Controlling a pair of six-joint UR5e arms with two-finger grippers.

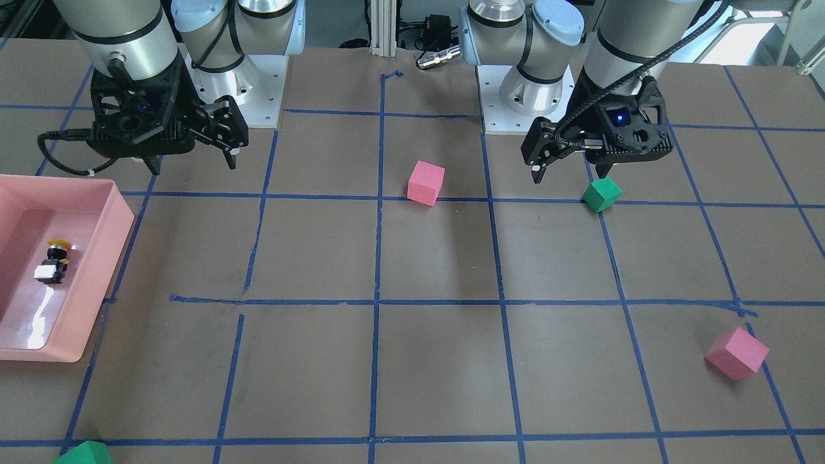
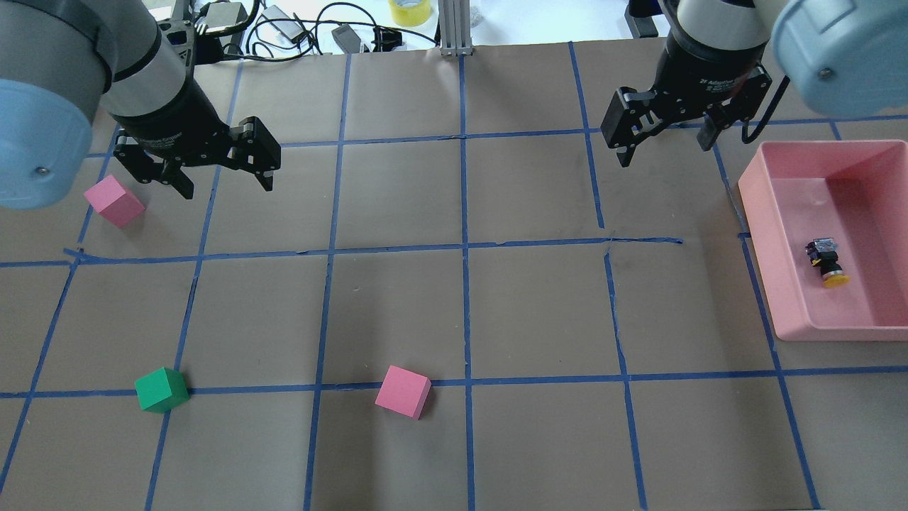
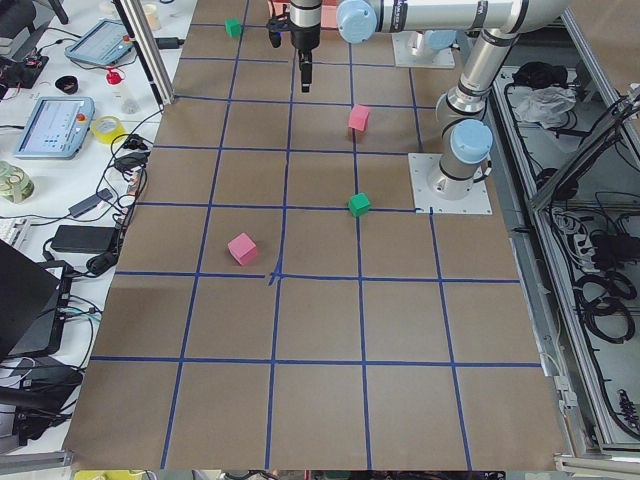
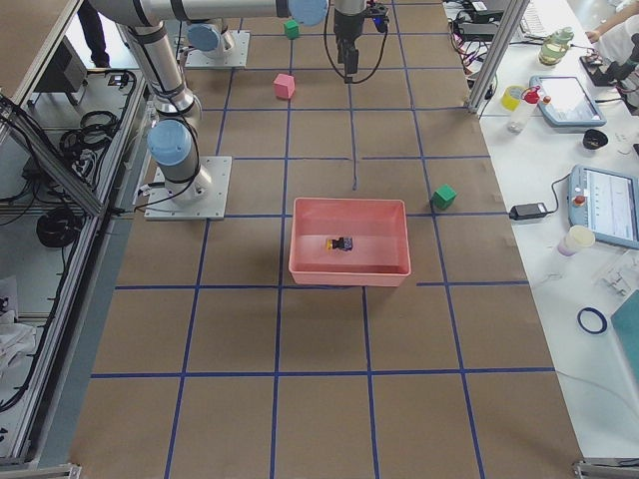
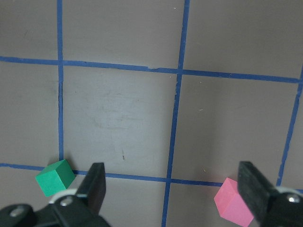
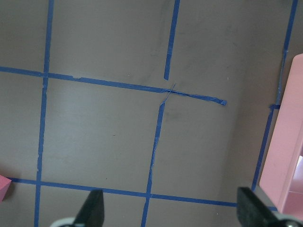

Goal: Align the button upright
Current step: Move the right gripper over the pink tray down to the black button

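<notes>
Left gripper (image 2: 228, 189) and right gripper (image 2: 665, 152) hanging spread, empty, we are leaving the button (image 2: 826, 261) toppled, untouched, near the right one.

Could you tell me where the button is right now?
In the overhead view, the button lies on its side inside the pink tray at far right, near the right gripper.

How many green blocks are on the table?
2. One green block lies close to the robot; the other green block sits across the table, beyond the pink tray.
</notes>
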